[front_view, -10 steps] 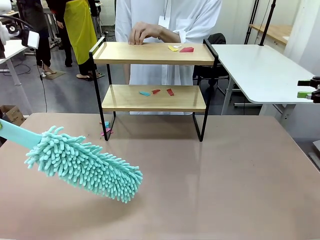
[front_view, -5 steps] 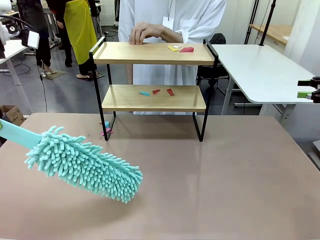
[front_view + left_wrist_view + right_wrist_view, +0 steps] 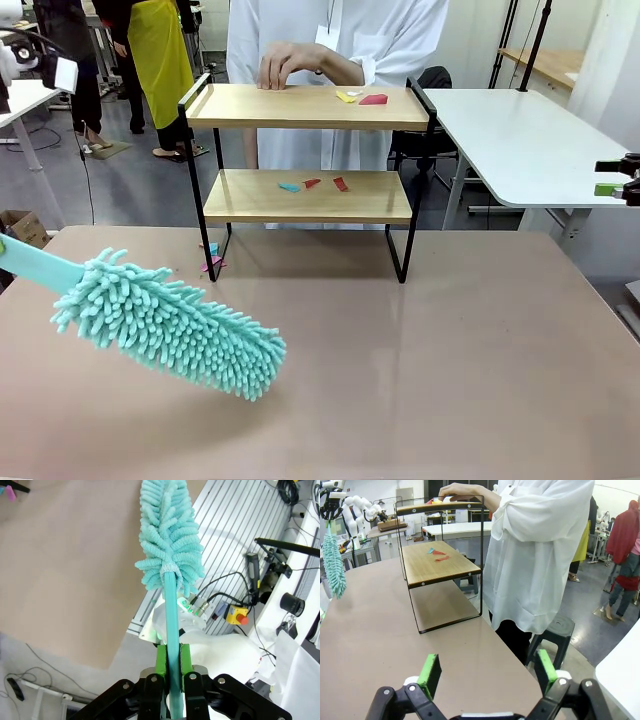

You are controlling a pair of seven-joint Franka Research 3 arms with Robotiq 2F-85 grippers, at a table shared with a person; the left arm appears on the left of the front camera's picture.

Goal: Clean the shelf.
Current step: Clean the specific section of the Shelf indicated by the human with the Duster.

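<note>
The shelf (image 3: 300,107) stands at the table's far side, a two-tier rack of light wood boards in a black frame. Yellow and red scraps (image 3: 362,98) lie on its top board, blue and red ones (image 3: 315,184) on the lower board. My left gripper (image 3: 170,655) is shut on the handle of a teal fluffy duster (image 3: 170,325), whose head hangs low over the table's front left. My right gripper (image 3: 485,667) is open and holds nothing, off the table's right edge (image 3: 612,177). From there the shelf (image 3: 440,565) and the duster (image 3: 332,562) are far off.
A person in white (image 3: 340,40) stands behind the shelf with a hand (image 3: 285,65) resting on the top board. Pink and blue scraps (image 3: 212,258) lie on the table by the shelf's left leg. A white table (image 3: 510,140) stands at the back right.
The duster has risen very slightly and the person has shifted a little. Both grippers keep their state.
</note>
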